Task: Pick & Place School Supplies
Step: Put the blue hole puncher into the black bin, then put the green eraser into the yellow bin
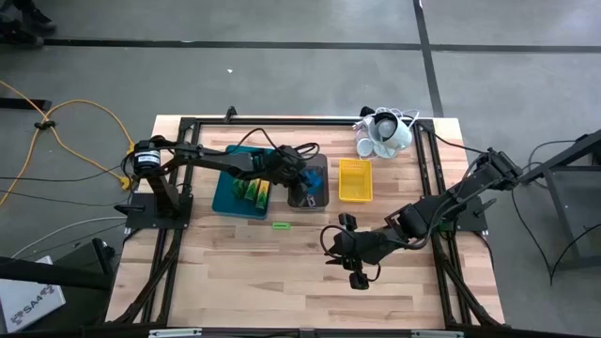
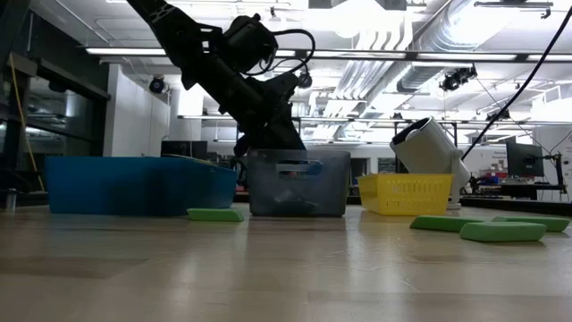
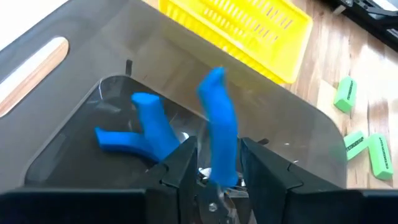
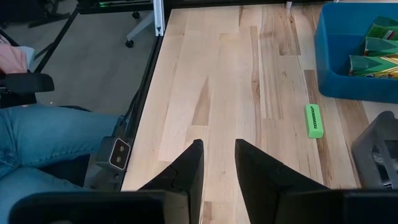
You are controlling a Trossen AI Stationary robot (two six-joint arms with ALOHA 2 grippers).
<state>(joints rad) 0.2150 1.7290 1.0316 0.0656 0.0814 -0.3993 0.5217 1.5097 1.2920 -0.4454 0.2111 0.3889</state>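
Jaws: left gripper (image 3: 214,180) clamped on a blue-handled tool (image 3: 219,127) above the grey tray (image 1: 319,180) at frame centre, second tool (image 3: 140,127) inside; release low, clear of it; right gripper (image 4: 217,163) slightly parted, empty, lower centre.

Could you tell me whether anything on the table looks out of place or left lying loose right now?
Yes: a green stick lies loose on the bare wood in front of the teal tray, and more green sticks lie beside the grey tray, where the left gripper holds a blue-handled tool.
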